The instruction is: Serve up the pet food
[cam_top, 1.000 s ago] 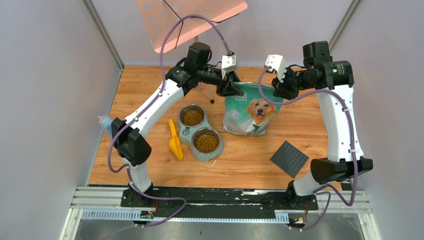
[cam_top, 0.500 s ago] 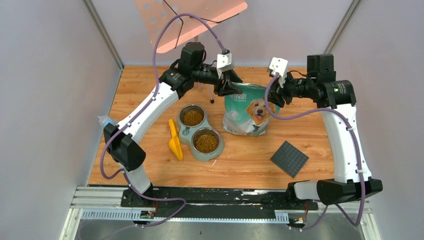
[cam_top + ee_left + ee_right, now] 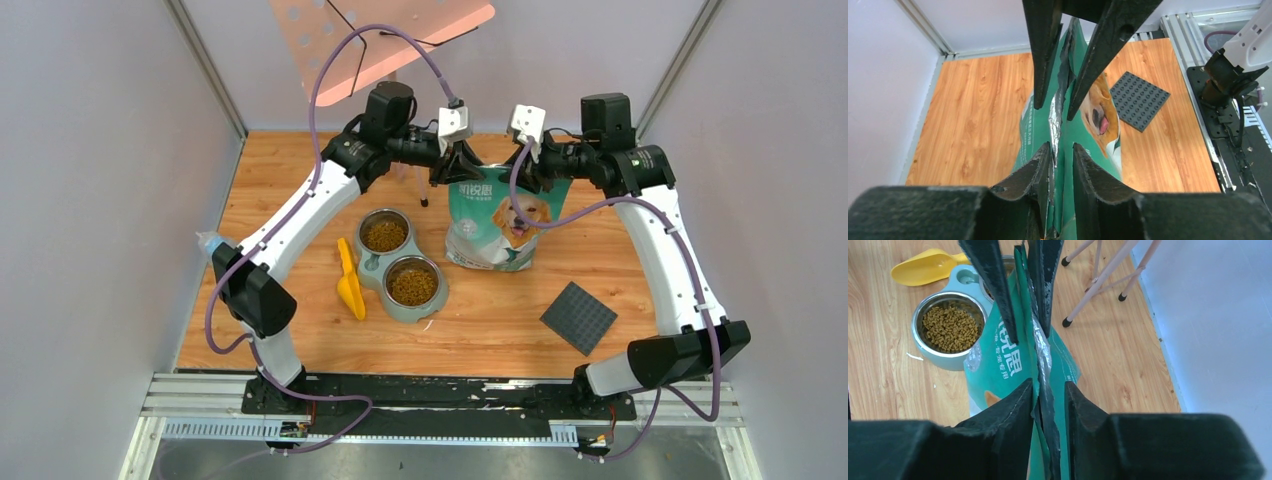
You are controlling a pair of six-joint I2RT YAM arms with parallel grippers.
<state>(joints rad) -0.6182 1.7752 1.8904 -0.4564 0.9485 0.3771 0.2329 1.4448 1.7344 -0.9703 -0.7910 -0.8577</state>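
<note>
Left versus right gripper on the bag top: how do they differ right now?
The left gripper sits at the left top corner of the bag, the right gripper near the middle of the top edge. The left gripper points right, the right gripper left. Shared: fingers either side of the top edge; clamping unclear.

Pet food [image 3: 412, 285]: sm brown kibble, loose heaps in both feeder bowls [image 3: 440, 284].

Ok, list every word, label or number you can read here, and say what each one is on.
"凯锐思", as best it can be made out: large white characters on the front of the teal bag.
Smaller white print under those characters on the bag: too small to read.
No other readable text shows in any view.
</note>
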